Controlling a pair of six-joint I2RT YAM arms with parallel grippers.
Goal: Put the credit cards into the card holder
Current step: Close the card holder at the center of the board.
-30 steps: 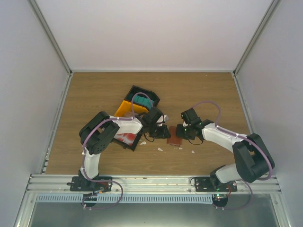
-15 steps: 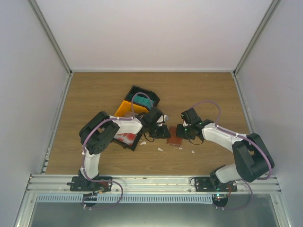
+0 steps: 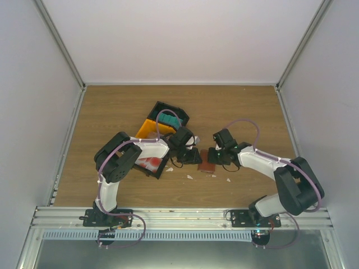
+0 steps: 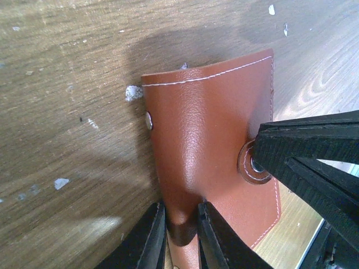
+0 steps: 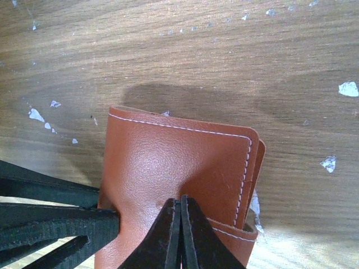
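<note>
The card holder point(image 3: 207, 161) lies closed, brown outer side up, on the wooden table point(image 3: 112, 112), approx. in the middle and a bit toward the near side, between the two grippers. The left gripper point(image 4: 179, 224) is clamped on its left edge: one finger on each side of the leather, w/ the edge squeezed between them. The right gripper point(image 5: 180, 204) has its fingers pressed together, no gap visible, and the tips rest on the holder's top face, next to a round snap button point(image 4: 253, 164); the leather makes a small dimple there. If some leather is pinched between the tips, I cannot tell. Of the credit cards, a teal stack point(image 3: 171, 121) sits in a black bin point(image 3: 162, 107) to the far left of the holder, and red-and-white ones point(image 3: 149, 164) lie in a second black bin point(image 3: 159, 172) just left of the left gripper, partly under the left arm. A yellow bin point(image 3: 147, 128) sits between these two bins, touching them. Small white flecks point(image 3: 189, 177) are scattered on the wood near the holder, on the near side.
</note>
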